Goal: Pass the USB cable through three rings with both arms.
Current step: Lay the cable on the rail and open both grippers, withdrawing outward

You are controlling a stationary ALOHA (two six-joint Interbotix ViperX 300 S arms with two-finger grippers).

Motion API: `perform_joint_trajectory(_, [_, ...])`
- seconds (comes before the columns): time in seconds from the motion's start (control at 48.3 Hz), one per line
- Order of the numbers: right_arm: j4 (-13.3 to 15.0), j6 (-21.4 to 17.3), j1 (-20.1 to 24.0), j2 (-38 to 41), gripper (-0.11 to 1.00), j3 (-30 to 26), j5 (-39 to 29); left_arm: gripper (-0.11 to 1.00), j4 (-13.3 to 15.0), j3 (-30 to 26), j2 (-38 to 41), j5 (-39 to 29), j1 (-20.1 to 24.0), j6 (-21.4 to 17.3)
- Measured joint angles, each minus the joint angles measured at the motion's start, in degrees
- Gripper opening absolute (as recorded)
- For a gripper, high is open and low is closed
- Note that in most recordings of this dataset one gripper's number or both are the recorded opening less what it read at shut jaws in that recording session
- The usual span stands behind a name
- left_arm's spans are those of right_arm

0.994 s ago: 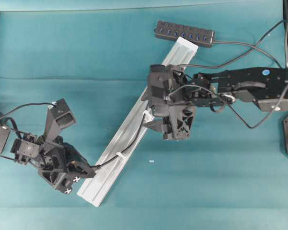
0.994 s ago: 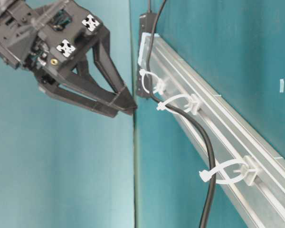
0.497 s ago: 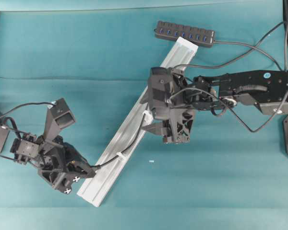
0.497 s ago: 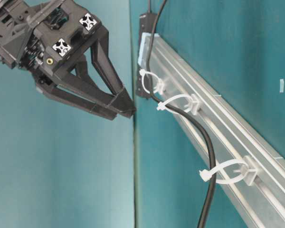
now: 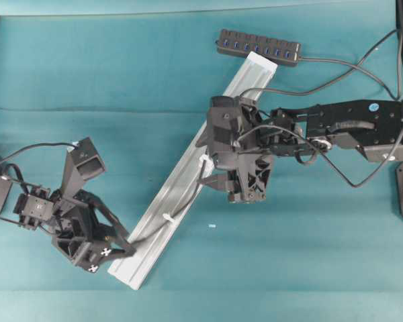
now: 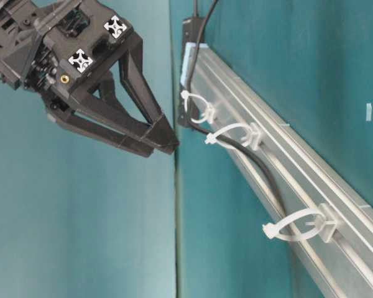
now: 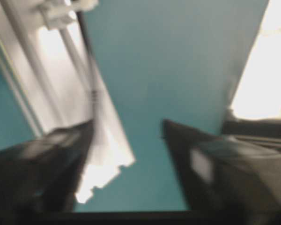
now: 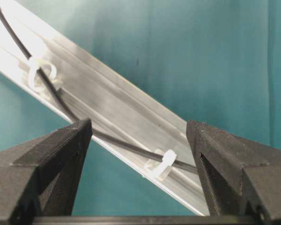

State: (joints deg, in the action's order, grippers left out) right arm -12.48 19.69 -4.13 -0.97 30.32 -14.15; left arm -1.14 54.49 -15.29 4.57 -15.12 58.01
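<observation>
**Both pincers spread, cable lying along the rail**

Teal cloth covers the whole surface (image 5: pixel 87 80), and on it I see the long silver rail (image 5: pixel 188 181) running diagonally from lower left up toward the black hub (image 5: pixel 258 45) at the top. From the table-level view, the USB cable (image 6: pixel 261 171) comes down from the hub end, passes through the far ring (image 6: pixel 196 105) and the middle ring (image 6: pixel 236 133), then lies along the rail's channel. Whether it passes through the near ring (image 6: pixel 295 226) I cannot tell from that view; the cord looks blurred there.

My left pincer (image 5: pixel 124 243) sits at the lower end of the rail. Its wrist camera is blurred, but it shows the two fingers well apart, with the cable's end running down beside the left-hand finger (image 7: pixel 47 159); I cannot tell whether they touch. Nothing is pinched between the fingers. At table level my right pincer (image 6: pixel 165 133) shows at upper left, its tips pointing toward the rail, with only a narrow gap visible between them.

My right pincer (image 5: pixel 218 171) hangs over the middle of the rail. Its own camera shows the fingers (image 8: pixel 61 154) spread wide with nothing between them, the rail (image 8: pixel 126 112) crossing below, and the cable (image 8: pixel 61 105) threading through two white rings (image 8: pixel 37 72).
</observation>
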Motion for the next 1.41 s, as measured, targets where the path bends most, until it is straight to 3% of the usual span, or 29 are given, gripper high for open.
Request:
perform_joint_trajectory(0.352, [-0.1,-0.9,0.0,0.0,0.85,0.0,0.0,0.91,0.0,-0.1,-0.2,0.0,-0.1,-1.9])
perform_joint_trajectory(0.642, [-0.1,-1.5,0.0,-0.4,0.85,0.3,0.0,0.91,0.0,-0.3,-0.3,-0.2,0.3,-6.6])
perform_joint_trajectory(0.973, [-0.1,-1.8,-0.1,-4.1,0.85,3.3,2.5,0.9,0.0,-1.8,-2.4,-0.3,2.1,-20.7])
perform_joint_trajectory(1.242, [-0.1,-5.0,-0.4,-7.6,0.85,7.2,5.0,0.9,0.0,-1.8,-5.4,-0.4,3.5,-33.1])
perform_joint_trajectory(1.408, [-0.1,-6.7,-0.4,-9.9,0.85,9.8,6.9,0.9,0.0,-0.8,-7.7,-0.4,4.7,-35.9])
